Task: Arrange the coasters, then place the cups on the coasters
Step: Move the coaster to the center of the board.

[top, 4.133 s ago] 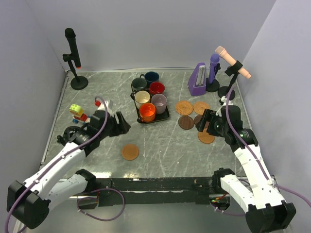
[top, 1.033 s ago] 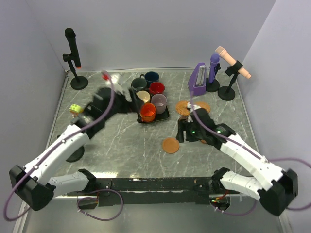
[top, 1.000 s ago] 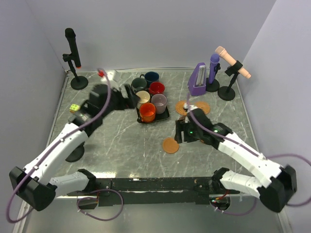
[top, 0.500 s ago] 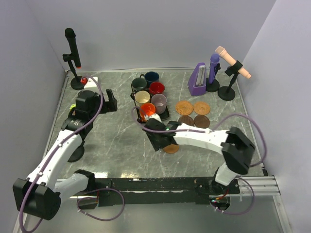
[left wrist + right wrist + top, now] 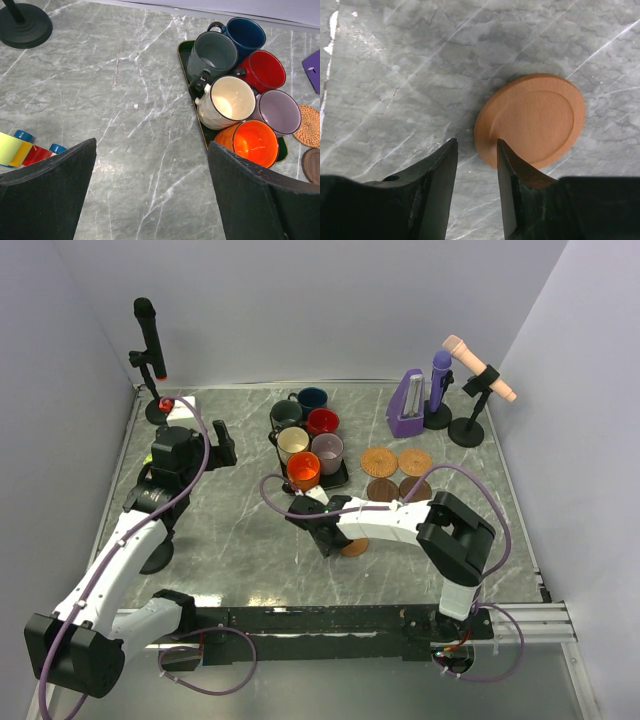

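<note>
Grey marble table (image 5: 240, 530), plain lilac walls (image 5: 300, 310).

Left arm (image 5: 120, 545) and right arm (image 5: 385, 523) had white shells with black joints and black wrists. A purple cable (image 5: 206, 445) ran along each. Fingers (image 5: 47, 195) were matte black wedges.

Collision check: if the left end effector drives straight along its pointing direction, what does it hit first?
Probably bare table, straight ahead of the left end effector. The tray of cups lies right of that line, not in it. Depth unclear.
</note>
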Controlling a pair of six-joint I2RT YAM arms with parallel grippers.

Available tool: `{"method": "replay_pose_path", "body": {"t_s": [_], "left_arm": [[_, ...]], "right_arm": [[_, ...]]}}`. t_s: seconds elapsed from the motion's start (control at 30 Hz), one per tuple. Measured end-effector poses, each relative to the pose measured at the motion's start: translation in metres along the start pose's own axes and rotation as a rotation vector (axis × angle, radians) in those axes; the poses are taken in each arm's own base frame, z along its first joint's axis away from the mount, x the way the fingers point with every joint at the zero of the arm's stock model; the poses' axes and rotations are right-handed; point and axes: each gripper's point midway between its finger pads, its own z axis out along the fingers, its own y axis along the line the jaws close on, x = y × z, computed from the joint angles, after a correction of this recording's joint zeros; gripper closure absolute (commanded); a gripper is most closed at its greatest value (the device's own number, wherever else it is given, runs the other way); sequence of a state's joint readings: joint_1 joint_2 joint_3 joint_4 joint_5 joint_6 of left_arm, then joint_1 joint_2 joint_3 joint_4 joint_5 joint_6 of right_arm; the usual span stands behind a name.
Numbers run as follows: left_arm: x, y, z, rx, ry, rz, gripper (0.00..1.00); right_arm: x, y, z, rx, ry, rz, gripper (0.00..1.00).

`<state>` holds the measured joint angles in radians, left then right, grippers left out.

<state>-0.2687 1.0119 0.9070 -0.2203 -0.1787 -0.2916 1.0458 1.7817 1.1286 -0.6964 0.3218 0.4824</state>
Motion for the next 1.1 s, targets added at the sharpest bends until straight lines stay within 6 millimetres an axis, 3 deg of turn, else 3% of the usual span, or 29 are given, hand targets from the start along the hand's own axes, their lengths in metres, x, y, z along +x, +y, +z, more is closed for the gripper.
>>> {"method": "replay_pose_path", "body": {"t_s": [0.6,1.1], "left_arm": [[0.000,-0.001,0.000,0.006,0.002,-0.002,0.04],[0.000,-0.001,0.000,0.008,0.003,-0.001,0.03]], "right_arm": [[-0.001,-0.016,0.009,0.109,-0.026,0.026,0.87],[-0.001,-0.074,0.021,0.208,-0.020,0.108,0.96]]}}
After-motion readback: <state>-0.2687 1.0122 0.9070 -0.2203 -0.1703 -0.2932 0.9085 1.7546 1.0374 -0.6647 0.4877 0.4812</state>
